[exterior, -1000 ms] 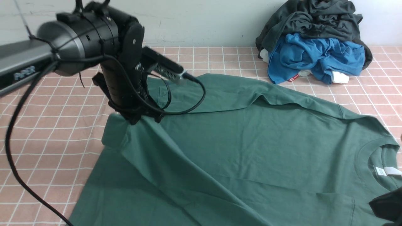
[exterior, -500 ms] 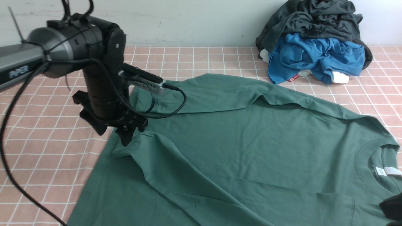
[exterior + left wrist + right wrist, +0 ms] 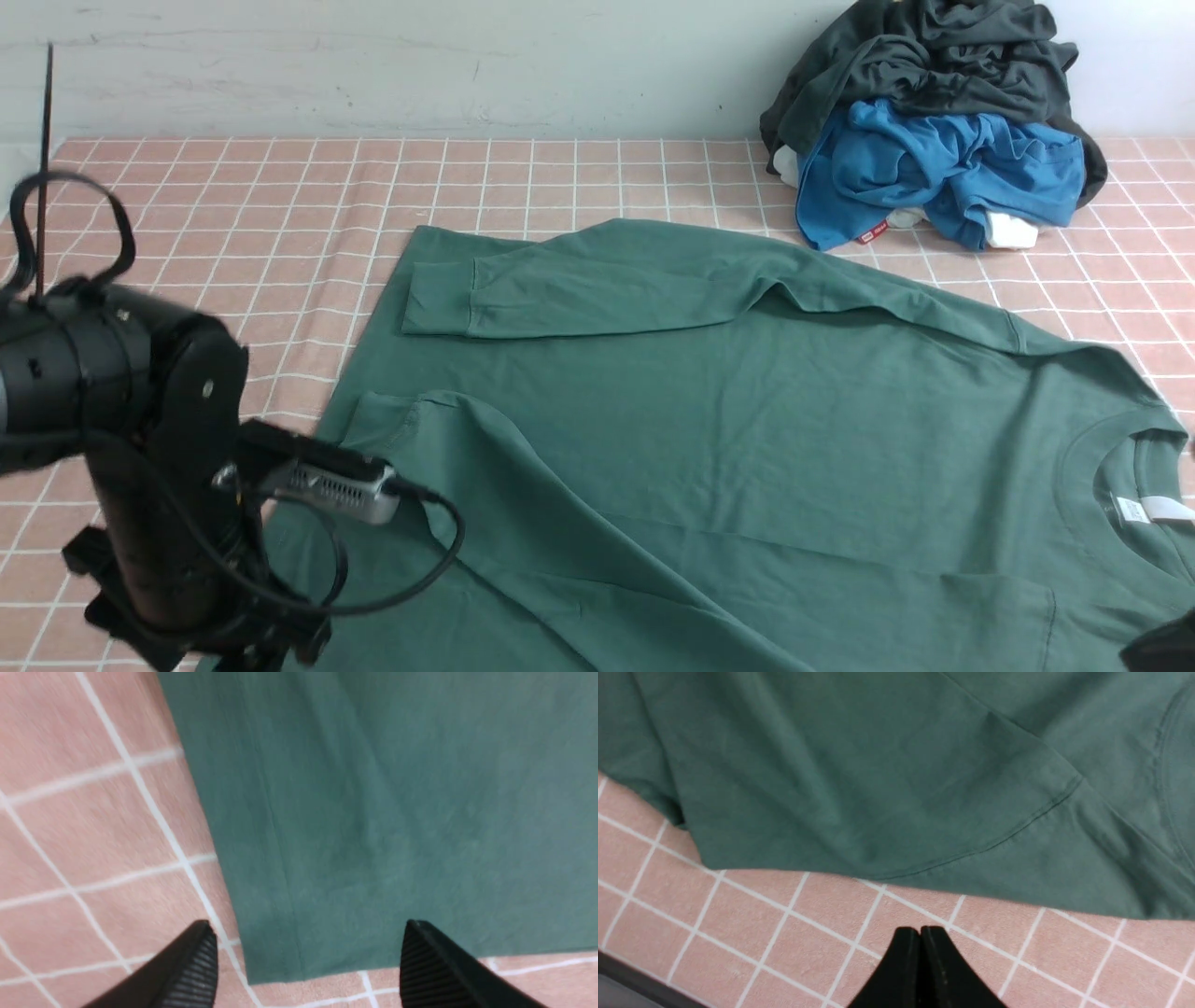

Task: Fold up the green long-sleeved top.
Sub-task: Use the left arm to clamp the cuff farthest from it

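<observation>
the big plain dark-green cotton long-sleeved top (image 3: 747, 420) lies flat on the pink checked cloth (image 3: 233, 215), filling centre and lower right of the front frame. both sleeves (image 3: 597, 280) look laid in over the body; the body's not yet folded, i'd say. left gripper (image 3: 308, 933) gapes empty over a hem corner (image 3: 271, 961); right gripper (image 3: 920, 935) is pinched shut, empty.

Pink grid-patterned surface (image 3: 233, 187) under green long-sleeved top (image 3: 747, 420) and clothes pile (image 3: 934, 121)

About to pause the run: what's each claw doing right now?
Left claw: open, holding nothing.
Right claw: closed, holding nothing.
</observation>
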`<state>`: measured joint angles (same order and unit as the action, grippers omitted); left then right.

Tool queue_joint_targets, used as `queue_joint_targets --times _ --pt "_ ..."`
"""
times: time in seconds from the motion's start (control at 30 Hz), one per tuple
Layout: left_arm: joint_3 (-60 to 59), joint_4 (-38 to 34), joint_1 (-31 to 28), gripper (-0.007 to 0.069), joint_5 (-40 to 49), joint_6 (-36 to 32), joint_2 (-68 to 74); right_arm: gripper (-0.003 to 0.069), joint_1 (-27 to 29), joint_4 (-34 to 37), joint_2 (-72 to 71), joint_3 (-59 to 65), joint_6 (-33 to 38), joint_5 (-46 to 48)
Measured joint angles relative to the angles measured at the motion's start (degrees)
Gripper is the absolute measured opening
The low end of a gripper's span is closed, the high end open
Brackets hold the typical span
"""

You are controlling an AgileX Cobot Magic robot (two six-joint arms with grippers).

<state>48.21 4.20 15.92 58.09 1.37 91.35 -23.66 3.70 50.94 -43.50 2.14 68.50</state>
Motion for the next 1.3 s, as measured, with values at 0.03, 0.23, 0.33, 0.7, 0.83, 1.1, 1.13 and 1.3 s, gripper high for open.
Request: queue_joint_targets --times 0.03,0.23,0.33,0.7,0.83,1.1,1.13,1.3 --pt "-2.64 0.05 0.0 0.0483 -2.22 0.76 -0.13 -0.0014 -1.83 0.66 0.05 0.0 0.73 0.58" --pt "-7.45 -0.07 0.0 0.0483 -7.39 1.8 -0.15 -0.0014 -4.83 0.41 0.2 -0.06 1.27 2.4" --pt "-8.3 -0.07 0.0 0.0483 -8.51 1.8 -0.77 -0.0009 -5.68 0.2 1.42 -0.19 1.28 2.59" --pt "-8.54 1.0 0.0 0.0483 -8.12 4.03 -1.0 0.0016 -14.77 0.46 11.57 -0.24 1.28 2.48" --pt "-8.54 1.82 0.0 0.0483 -8.01 5.26 -1.0 0.0047 -17.24 0.59 14.54 -0.28 1.28 0.95" --pt "-6.69 2.6 0.0 0.0409 -5.97 5.89 -2.05 0.0073 -17.43 -6.78 15.47 -0.28 -5.4 -2.25" --pt "-5.18 2.6 0.0 0.0389 -4.87 5.89 -2.87 0.0074 -17.43 -8.58 15.47 -0.28 -7.1 -2.12" --pt "7.55 2.38 0.0 0.0312 -2.57 4.55 -5.99 0.0078 -17.43 -12.81 15.47 -0.28 -10.07 -2.28"
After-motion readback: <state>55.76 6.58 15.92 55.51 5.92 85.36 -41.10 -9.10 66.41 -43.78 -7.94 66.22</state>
